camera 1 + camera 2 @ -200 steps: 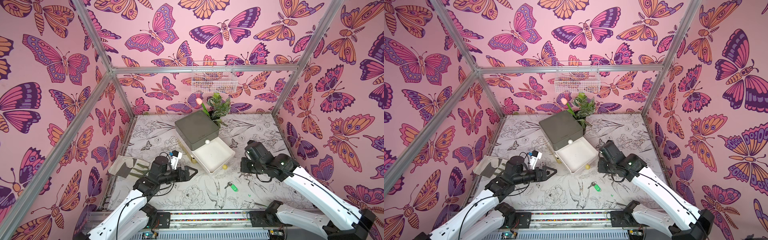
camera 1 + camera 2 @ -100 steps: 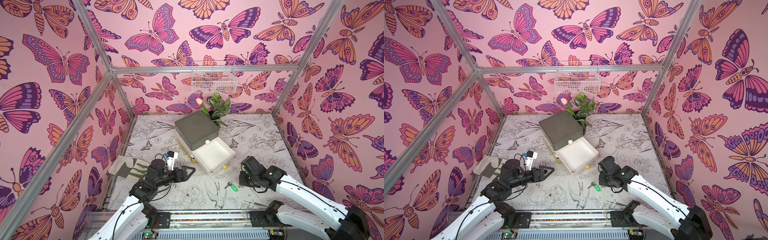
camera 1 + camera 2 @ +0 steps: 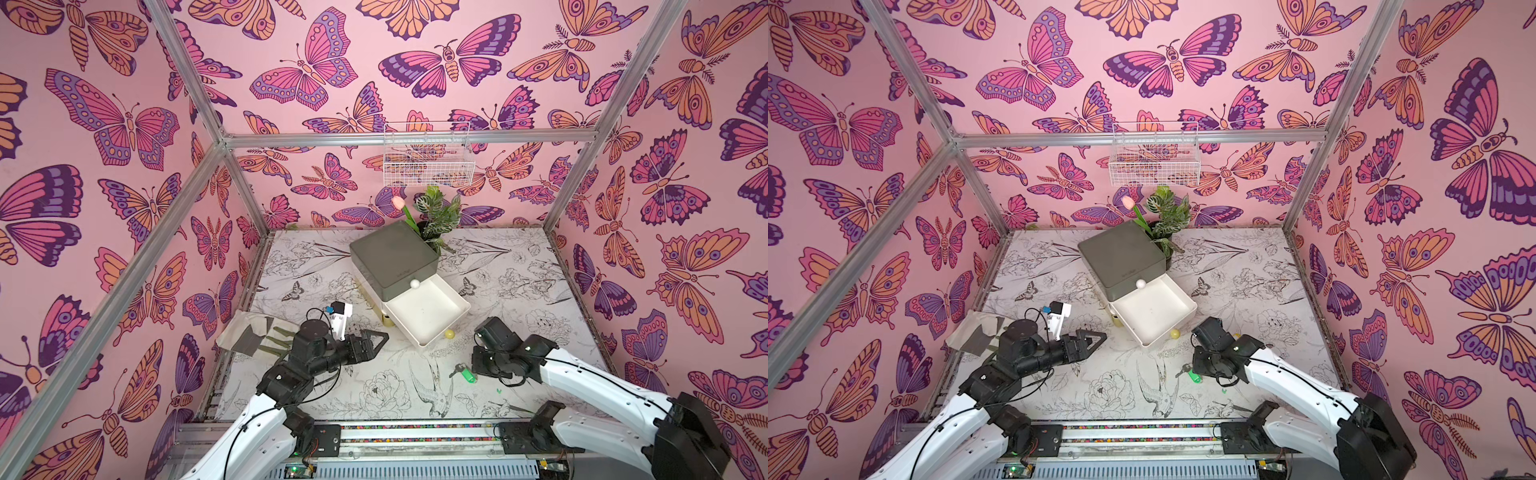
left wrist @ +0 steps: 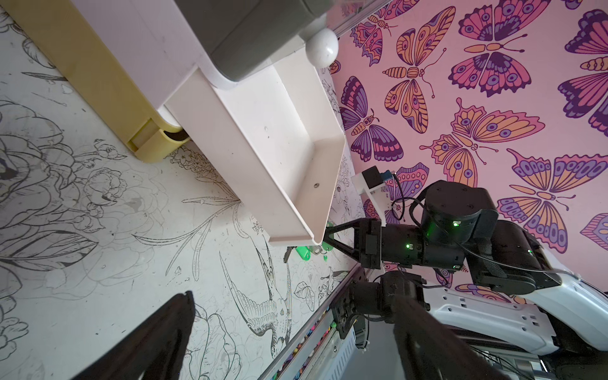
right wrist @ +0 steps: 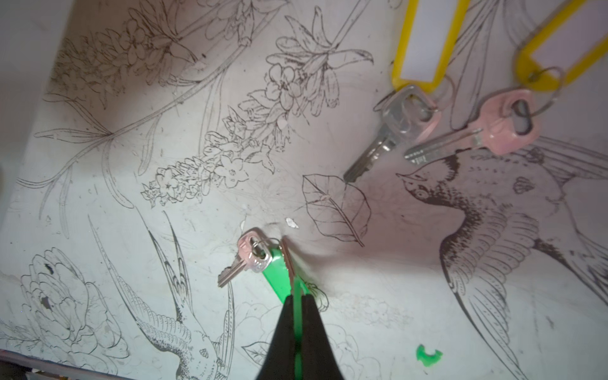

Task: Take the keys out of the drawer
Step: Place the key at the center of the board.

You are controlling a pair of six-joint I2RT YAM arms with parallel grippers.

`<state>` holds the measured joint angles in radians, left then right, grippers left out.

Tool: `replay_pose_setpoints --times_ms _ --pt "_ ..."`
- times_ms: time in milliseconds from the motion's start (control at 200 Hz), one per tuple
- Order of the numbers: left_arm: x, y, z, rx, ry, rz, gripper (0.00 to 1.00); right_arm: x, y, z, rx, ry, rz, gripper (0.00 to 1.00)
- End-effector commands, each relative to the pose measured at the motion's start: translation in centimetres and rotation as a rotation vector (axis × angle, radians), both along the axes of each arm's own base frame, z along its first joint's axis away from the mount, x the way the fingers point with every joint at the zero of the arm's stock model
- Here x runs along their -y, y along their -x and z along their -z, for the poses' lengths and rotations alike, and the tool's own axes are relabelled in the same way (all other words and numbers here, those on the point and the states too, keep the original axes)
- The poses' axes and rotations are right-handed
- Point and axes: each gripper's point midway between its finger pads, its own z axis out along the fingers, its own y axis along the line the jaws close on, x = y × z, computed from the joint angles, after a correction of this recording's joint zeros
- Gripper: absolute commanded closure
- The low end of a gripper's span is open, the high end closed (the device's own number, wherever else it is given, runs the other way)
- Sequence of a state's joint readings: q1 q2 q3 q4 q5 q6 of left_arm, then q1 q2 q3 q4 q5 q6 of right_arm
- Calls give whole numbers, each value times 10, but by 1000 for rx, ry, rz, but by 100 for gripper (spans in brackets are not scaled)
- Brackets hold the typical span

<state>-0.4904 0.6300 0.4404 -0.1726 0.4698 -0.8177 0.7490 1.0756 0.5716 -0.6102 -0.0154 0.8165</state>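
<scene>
The white drawer (image 3: 446, 326) stands pulled out of the grey cabinet (image 3: 392, 259), and its inside shows bare in both top views and in the left wrist view (image 4: 230, 148). My right gripper (image 5: 297, 297) is shut on the green tag of a bunch of keys (image 5: 253, 260), low over the table in front of the drawer (image 3: 464, 372) (image 3: 1191, 375). Whether the keys touch the table I cannot tell. Two yellow-tagged keys (image 5: 396, 125) (image 5: 493, 135) lie on the table nearby. My left gripper (image 3: 380, 338) (image 4: 299, 299) hangs open and holds nothing, left of the drawer.
A potted plant (image 3: 436, 216) stands behind the cabinet and a wire basket (image 3: 428, 162) hangs on the back wall. A folded cloth (image 3: 249, 332) lies at the left. A small green plastic chip (image 5: 427, 357) lies on the table. The rail (image 3: 415, 432) runs along the front edge.
My right arm has sunk lower and drawn toward the front, while the green-tagged keys stay at about the same spot. My left arm has pulled back a little toward the front left.
</scene>
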Motion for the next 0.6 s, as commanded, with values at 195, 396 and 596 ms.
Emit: replay_pose_setpoints --times_ms 195,396,596 --pt "-3 -8 -5 28 -27 -29 1 -4 7 7 -21 -44 15 81" --pt "-9 -21 -29 103 -52 -66 1 2 9 -3 -1 -50 37 62" --pt "-25 -48 -68 123 -48 -152 1 2 5 -33 40 -66 39 60"
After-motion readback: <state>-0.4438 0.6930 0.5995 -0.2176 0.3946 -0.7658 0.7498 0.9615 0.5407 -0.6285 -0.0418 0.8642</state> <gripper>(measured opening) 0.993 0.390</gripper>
